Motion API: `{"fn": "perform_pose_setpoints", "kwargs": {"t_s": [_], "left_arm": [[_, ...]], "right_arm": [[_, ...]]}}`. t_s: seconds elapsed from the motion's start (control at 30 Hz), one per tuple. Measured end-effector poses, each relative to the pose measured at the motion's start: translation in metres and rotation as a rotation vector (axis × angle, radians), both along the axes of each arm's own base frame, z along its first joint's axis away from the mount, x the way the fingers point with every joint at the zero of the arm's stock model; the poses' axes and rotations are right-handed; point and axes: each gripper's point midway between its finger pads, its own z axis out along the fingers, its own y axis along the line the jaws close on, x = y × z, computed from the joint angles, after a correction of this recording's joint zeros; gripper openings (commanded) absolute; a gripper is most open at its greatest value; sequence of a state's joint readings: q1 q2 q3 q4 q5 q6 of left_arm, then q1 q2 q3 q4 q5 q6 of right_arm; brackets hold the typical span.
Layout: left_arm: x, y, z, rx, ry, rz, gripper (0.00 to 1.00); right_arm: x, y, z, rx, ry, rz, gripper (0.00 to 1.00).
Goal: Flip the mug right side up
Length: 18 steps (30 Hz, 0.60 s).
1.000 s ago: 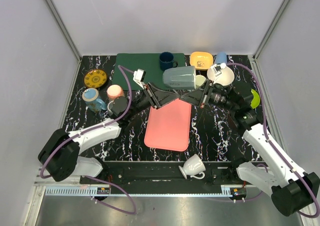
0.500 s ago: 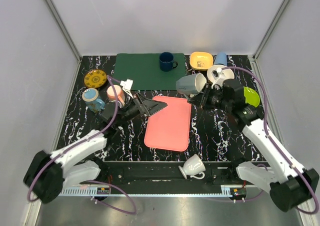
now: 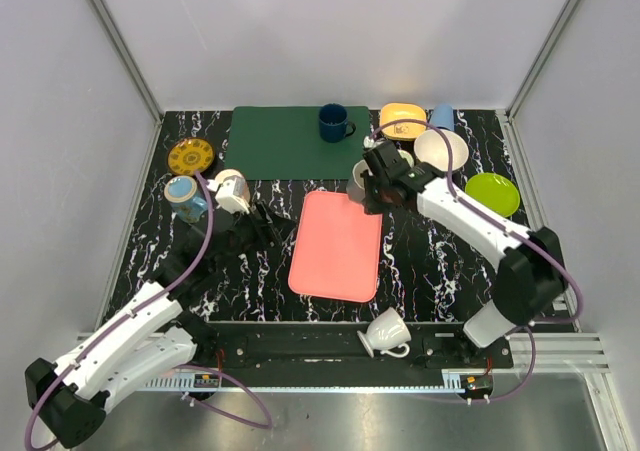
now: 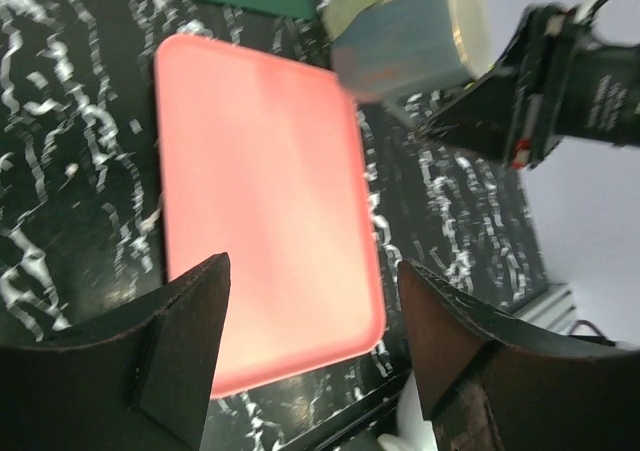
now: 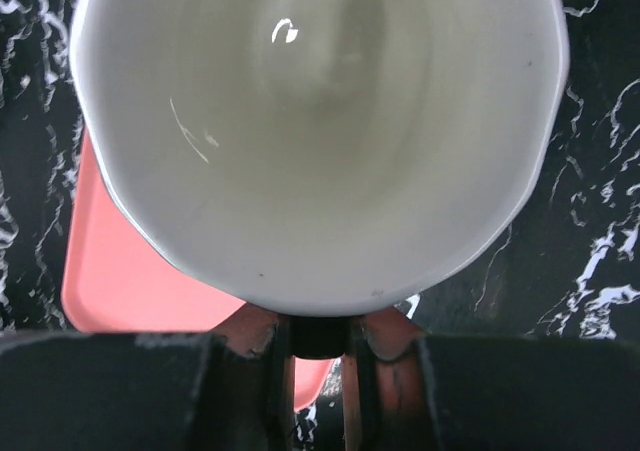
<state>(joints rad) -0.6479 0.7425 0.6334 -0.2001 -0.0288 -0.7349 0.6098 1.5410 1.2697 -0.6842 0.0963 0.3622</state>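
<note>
The grey-green mug [image 3: 358,177] hangs over the far right corner of the pink tray [image 3: 338,246]. My right gripper [image 3: 378,183] is shut on it. In the right wrist view the mug's pale inside [image 5: 320,121] fills the frame with its mouth facing the camera, and the gripper [image 5: 312,336] pinches it at the lower rim. In the left wrist view the mug [image 4: 405,33] is blurred at the top, held by the right gripper [image 4: 535,81]. My left gripper [image 3: 270,229] is open and empty, left of the tray; its jaws stand wide apart [image 4: 312,271].
A navy mug [image 3: 335,123] stands on the green mat [image 3: 280,141]. A yellow bowl [image 3: 403,119], blue cup [image 3: 441,116], white bowl [image 3: 445,151] and green plate [image 3: 493,193] sit at right. A yellow plate [image 3: 191,157], blue mug [image 3: 185,196] and pink cup [image 3: 230,183] sit at left. A white mug [image 3: 387,331] lies at the front edge.
My left gripper has let go of the mug and pulled back to the left. My right gripper has kept the mug and turned it round above the tray's far right corner.
</note>
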Motion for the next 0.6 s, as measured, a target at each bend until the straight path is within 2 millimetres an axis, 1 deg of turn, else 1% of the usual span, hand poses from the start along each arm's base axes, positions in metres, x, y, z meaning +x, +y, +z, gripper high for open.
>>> {"fn": "perform_pose_setpoints", "kwargs": {"t_s": [0.1, 0.2, 0.4, 0.5, 0.6], "left_arm": [[-0.004, 0.011, -0.018, 0.060, 0.053, 0.033, 0.69], [-0.007, 0.019, -0.027, 0.093, 0.083, 0.054, 0.69], [-0.011, 0.022, -0.033, 0.111, 0.105, 0.057, 0.68], [-0.011, 0.022, -0.033, 0.111, 0.105, 0.056, 0.68], [-0.011, 0.022, -0.034, 0.112, 0.107, 0.056, 0.67]], "right_arm": [[0.015, 0.000, -0.007, -0.062, -0.002, -0.001, 0.00], [0.020, -0.004, -0.018, -0.117, 0.018, -0.001, 0.00], [0.014, -0.006, -0.049, -0.173, 0.110, 0.014, 0.00], [0.012, -0.006, -0.060, -0.187, 0.143, 0.020, 0.00], [0.010, -0.006, -0.065, -0.197, 0.164, 0.023, 0.00]]}}
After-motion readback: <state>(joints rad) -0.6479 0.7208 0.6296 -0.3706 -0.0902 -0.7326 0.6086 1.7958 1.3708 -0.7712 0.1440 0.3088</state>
